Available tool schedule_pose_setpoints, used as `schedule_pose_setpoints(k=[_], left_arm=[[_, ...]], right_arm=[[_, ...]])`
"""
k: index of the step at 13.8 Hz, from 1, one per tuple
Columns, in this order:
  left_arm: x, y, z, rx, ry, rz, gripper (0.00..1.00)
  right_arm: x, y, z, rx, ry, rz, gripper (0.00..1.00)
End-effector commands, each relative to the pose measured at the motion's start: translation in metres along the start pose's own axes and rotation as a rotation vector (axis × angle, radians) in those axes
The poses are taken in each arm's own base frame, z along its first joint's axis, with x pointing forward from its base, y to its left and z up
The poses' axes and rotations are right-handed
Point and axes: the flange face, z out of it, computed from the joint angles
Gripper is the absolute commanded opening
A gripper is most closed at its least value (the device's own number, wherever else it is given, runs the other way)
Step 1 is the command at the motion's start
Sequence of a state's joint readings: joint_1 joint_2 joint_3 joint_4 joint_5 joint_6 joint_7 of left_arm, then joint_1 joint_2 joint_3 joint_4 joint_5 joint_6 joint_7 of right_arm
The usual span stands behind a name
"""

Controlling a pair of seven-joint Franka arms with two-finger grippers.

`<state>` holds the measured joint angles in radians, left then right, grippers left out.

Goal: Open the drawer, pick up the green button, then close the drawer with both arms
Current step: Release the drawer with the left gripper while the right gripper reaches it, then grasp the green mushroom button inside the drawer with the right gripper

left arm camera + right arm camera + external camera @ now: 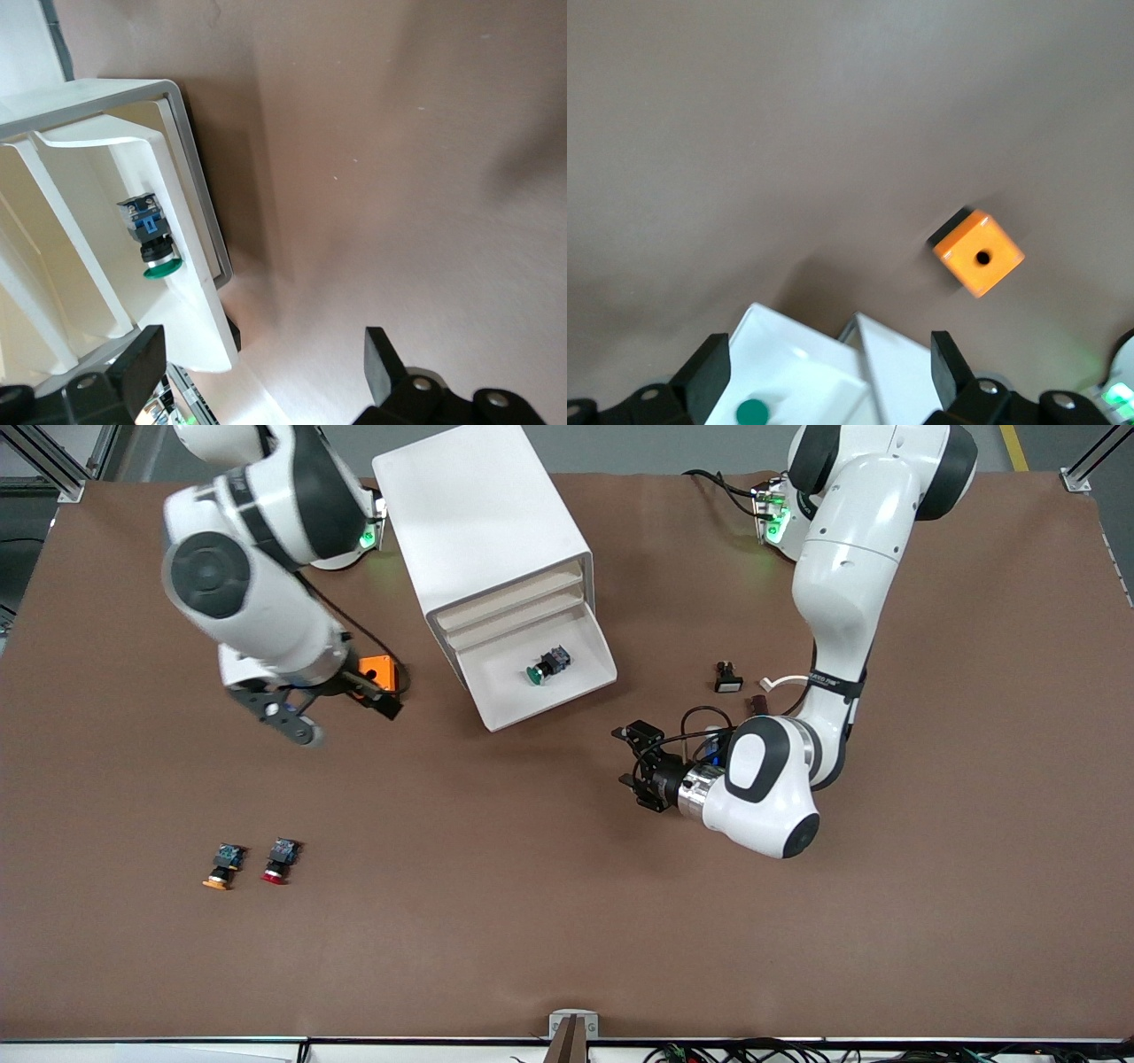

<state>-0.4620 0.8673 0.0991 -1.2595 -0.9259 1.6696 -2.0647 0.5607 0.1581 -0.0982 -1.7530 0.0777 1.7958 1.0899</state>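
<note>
While the green-capped button lies on its side on the floor of the pulled-out bottom drawer, neither gripper touches it. That drawer juts from the white cabinet toward the front camera, the two drawers above it pushed in. The left gripper hangs low over the bare brown table, just clear of the drawer's front corner, its fingers spread wide and holding nothing; the button sits well apart from them inside the tray. The right gripper is up over the table beside the cabinet, toward the right arm's end, fingers wide and empty too, with an orange cube close by. Orange-capped and red-capped buttons lie side by side nearer the front camera. A small black part rests by the left arm.
</note>
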Motion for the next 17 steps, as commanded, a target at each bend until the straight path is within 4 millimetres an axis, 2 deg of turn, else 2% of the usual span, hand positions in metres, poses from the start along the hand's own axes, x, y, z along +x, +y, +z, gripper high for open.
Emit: schedule_pose_setpoints(k=[1,3,5,8,10,13,17], left_arm=[[-0.002,-0.013,-0.031,-0.063,0.038,0.036,0.99],[-0.006,-0.014,-0.076,-0.153,0.026,0.080,0.99],[-0.001,-0.017,-0.123,-0.232,0.013,0.156,0.99],[0.009,-0.027,-0.169,-0.307,0.013,0.257,0.99],[0.013,-0.030,-0.185,-0.333,0.009,0.255,0.99],[0.007,-0.065,-0.221,-0.398,0.031,0.328,0.99],[0.011,-0.072,-0.230,-0.425,0.084,0.370,0.99]], right_arm=[[-0.051,-0.016,0.027,0.031,0.017,0.103,1.00],[-0.088,-0.032,0.047,0.064,0.032,0.158,1.00],[-0.122,-0.048,0.071,0.085,0.041,0.196,1.00],[-0.146,-0.066,0.097,0.098,0.051,0.225,1.00],[-0.162,-0.078,0.119,0.107,0.058,0.253,1.00],[-0.193,-0.093,0.161,0.104,0.080,0.278,1.00],[-0.220,-0.097,0.185,0.074,0.087,0.299,1.00]])
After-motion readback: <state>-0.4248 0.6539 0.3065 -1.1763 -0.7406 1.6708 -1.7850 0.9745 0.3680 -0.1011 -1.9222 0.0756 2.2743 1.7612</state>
